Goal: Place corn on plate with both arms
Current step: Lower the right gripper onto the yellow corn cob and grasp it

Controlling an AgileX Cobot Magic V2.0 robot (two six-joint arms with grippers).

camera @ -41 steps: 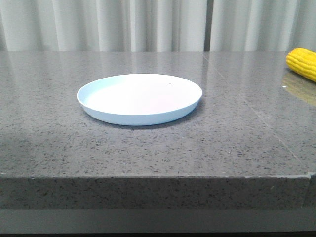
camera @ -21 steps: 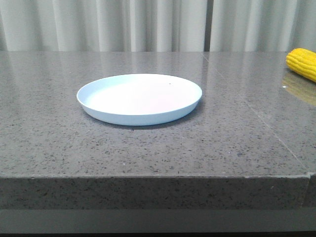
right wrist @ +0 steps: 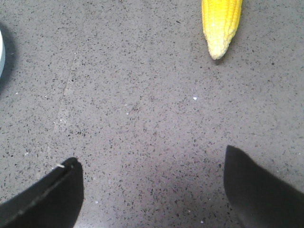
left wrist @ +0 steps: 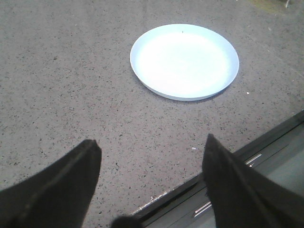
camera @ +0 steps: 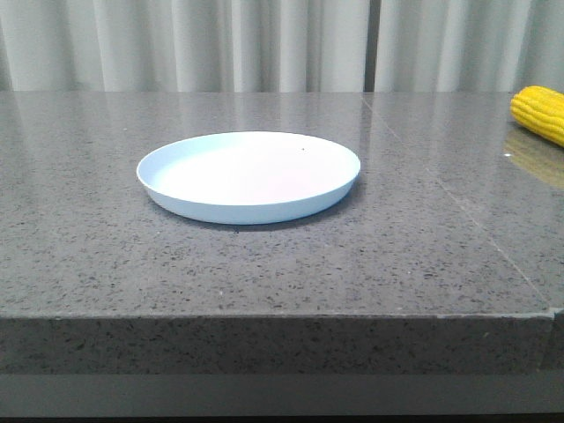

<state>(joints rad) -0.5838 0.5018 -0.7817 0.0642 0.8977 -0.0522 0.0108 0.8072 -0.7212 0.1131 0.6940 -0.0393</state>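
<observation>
Your left gripper [left wrist: 151, 159] hangs over the speckled grey stone table [camera: 264, 264] with its two dark fingers [left wrist: 61, 183] spread wide and nothing between them. The round, shallow, pale blue-white plate [left wrist: 184, 61] sits well ahead of those fingertips, bare inside, and a little toward the right-hand finger.

Your right gripper [right wrist: 151, 183] is likewise released, its dark fingers [right wrist: 45, 199] far apart above bare tabletop. The bright yellow corn cob with rows of kernels [right wrist: 221, 23] lies well beyond them, ahead of the right-hand finger, its paler tapered tip pointing back toward the gripper. In the front view the corn rests on the table at the far right, well apart from the plate.
</observation>
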